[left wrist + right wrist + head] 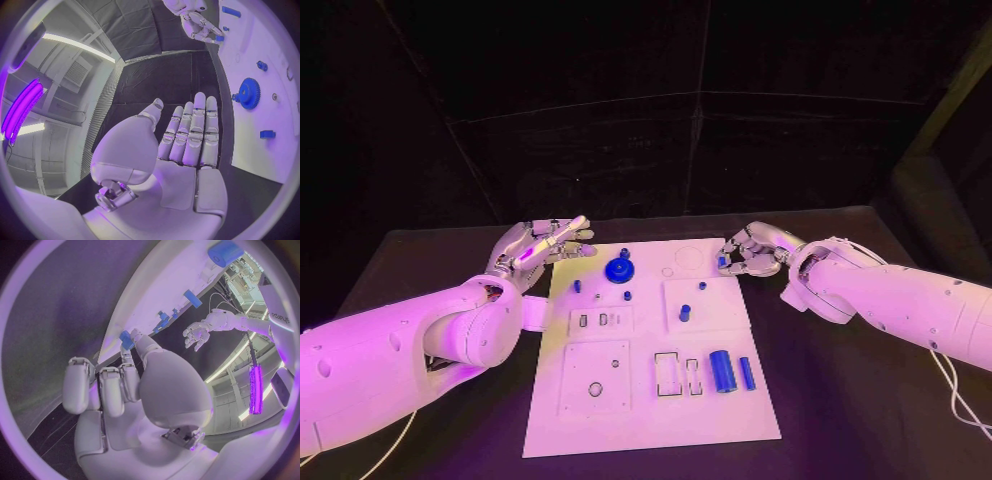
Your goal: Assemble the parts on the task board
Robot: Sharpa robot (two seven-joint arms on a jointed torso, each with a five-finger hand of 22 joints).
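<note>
The white task board (718, 420) lies in the middle of the black table. At its far right corner my right hand (753, 252) pinches a small blue part (723, 263) between thumb and a finger; the part (127, 339) sits at my right hand's (125, 390) fingertips just inside the board's edge (169, 280). My left hand (545, 245) hovers at the far left corner, fingers (194, 130) straight and apart, holding nothing. A blue gear (619, 268) (249, 93) stands on the board between the two hands.
A thick blue cylinder (723, 371) and a slim blue rod (747, 373) lie on the board's near right. A blue peg (685, 313) stands mid-board, and small blue pieces (629, 295) sit near the gear. Black table surrounds the board.
</note>
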